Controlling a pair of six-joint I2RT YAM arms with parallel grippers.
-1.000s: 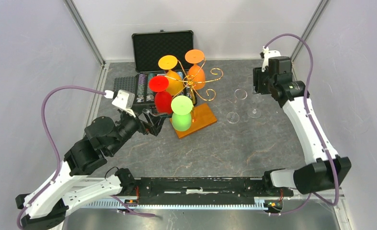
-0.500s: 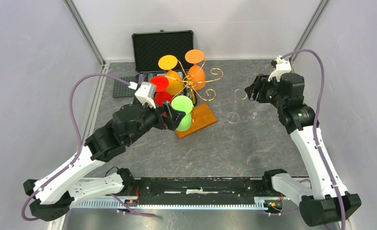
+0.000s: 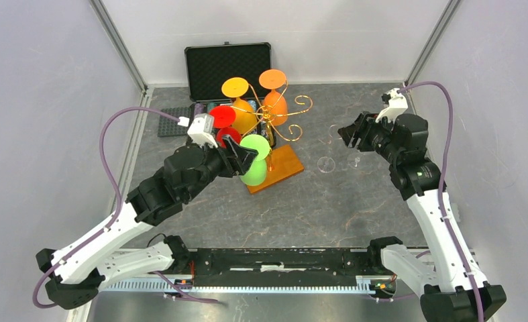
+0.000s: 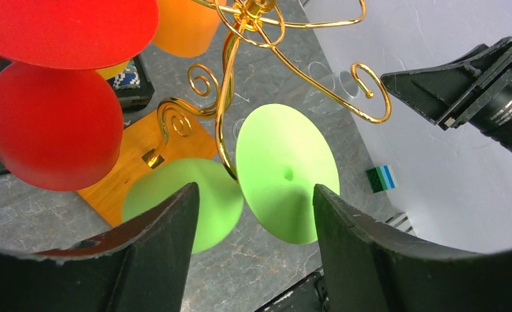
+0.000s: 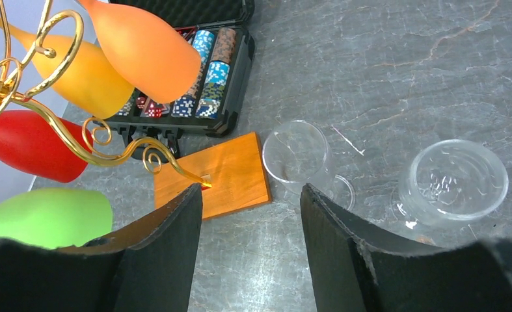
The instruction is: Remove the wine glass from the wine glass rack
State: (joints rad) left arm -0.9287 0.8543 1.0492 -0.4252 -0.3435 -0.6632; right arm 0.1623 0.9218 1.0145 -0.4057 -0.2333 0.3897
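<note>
One grey desk [image 3: 314, 215]: carries golden wine glass rack [image 3: 284, 161] at centre back. Holds green wine glass [image 3: 253, 171] upside down on near arm. Left tool [image 4: 254, 188]: stands apart, just beside that glass. Right tool [image 5: 250, 188]: stands apart near two clear glasses [image 5: 453, 179].

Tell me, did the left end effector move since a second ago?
Yes. In the top view the left end effector moved right, toward the wooden base of the wine glass rack, and now its open jaws flank the green wine glass.
</note>
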